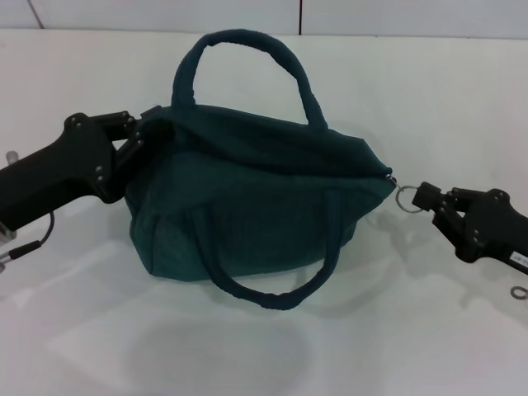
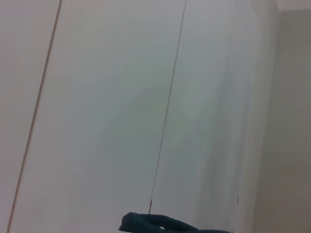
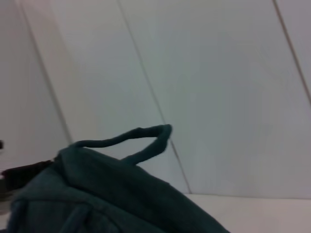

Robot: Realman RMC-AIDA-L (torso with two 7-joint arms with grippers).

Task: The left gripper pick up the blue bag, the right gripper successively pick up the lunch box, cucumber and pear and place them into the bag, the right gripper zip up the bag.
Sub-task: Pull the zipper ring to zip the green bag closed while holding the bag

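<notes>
Bag (image 1: 247, 206) sat pretty much dead center on the white worktop (image 1: 429, 99), dark teal-blue fabric, one handle (image 1: 239, 58) arching up at the far side and the other handle (image 1: 264, 289) flopped down over the near side. Top edge looked pulled closed along the zipper line.

Left arm came in low from the left edge, reaching roughly level across the worktop, and the left end effector (image 1: 147, 132) was clamped down on the bag's upper left corner, fingers pinched on the fabric.

Right arm reached in from the right edge, also low and about level. The right end effector (image 1: 422, 198) had its fingertips closed together on the metal zipper pull ring (image 1: 406, 198), which hung off the bag's right end.

Left wrist view only caught a scrap of teal fabric against the wall panels. Right wrist view showed the bag's top and its raised handle, with wall behind.
</notes>
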